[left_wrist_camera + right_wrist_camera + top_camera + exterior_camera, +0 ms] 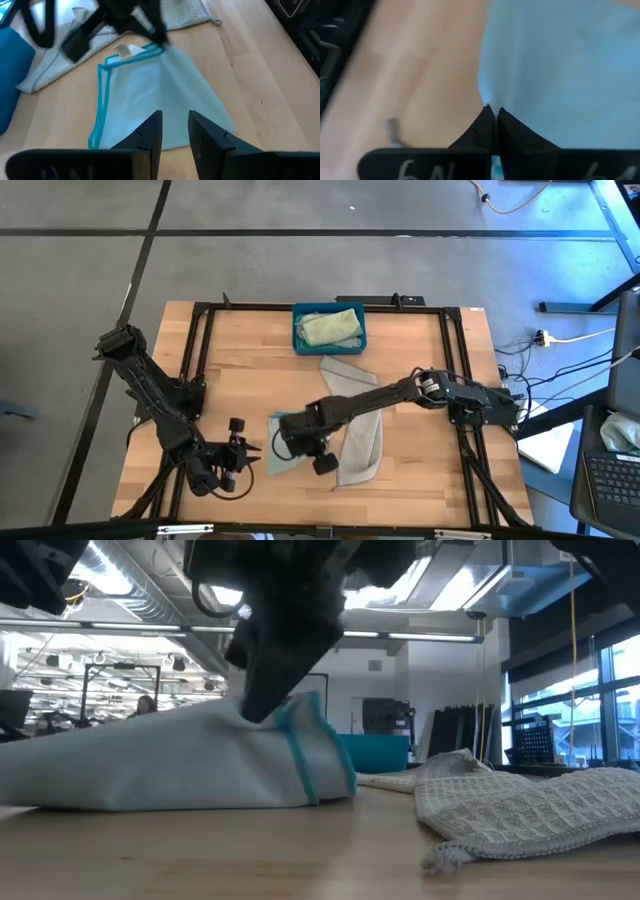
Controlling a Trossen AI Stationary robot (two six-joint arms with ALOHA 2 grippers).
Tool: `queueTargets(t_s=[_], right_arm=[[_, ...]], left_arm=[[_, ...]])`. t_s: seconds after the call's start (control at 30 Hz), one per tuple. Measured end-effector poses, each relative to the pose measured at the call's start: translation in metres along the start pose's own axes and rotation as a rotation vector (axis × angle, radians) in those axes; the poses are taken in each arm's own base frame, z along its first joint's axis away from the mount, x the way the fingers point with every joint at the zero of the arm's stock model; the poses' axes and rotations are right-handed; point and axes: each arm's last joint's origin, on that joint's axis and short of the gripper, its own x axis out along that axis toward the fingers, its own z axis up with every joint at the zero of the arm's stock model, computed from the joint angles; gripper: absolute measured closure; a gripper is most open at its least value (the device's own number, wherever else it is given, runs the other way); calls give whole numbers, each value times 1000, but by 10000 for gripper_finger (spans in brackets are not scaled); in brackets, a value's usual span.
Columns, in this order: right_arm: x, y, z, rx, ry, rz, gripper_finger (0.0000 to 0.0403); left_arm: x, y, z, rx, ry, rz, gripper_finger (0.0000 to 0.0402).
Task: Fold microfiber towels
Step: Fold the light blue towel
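A pale blue towel (pixel 283 460) with a teal hem lies near the table's front middle. My right gripper (pixel 492 109) is shut on it and reaches in from the right (pixel 297 448). My left gripper (pixel 175 120) stands open just left of the towel's near edge (pixel 250 452), with nothing between its fingers. A grey-beige towel (pixel 358 425) lies spread on the wood to the right of the blue one, its far end pointing at the bin. My right gripper pinches the pale blue towel at its teal-hemmed near right corner (pixel 150 50) between the two fingertips (pixel 485 120). The fingers slant down from above. That corner (pixel 295 720) is raised into a peak, and the cloth slopes down from it onto the table.
A teal-blue bin (pixel 298 330) stands at the table's far middle with a pale green towel (pixel 332 328) inside. Black frame rails (pixel 200 360) run along the table's sides. Bare wood lies at the front right (pixel 420 470).
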Motion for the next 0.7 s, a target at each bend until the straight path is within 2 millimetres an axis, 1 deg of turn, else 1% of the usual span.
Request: queueTargets(t_s=[0.07,0.13,0.23,0.4,0.47,0.57,0.7], right_arm=[[-4,-9,0,10,-4,-69,391],[-9,-23,-1,51,0,-161,396],[-15,-44,-11,114,53,-268,397],[-15,-71,-31,226,119,-282,387],[-13,-76,-35,237,128,-284,389],[-9,-79,-41,243,148,-278,394],[-12,-79,-39,234,137,-280,395]], left_arm=[[0,0,0,3,1,1,317],[0,0,0,6,4,3,317],[0,1,-1,9,8,5,317],[0,1,-1,13,11,6,317],[0,1,-2,18,15,10,317],[0,2,-3,30,23,23,317],[0,4,-4,47,22,58,317]])
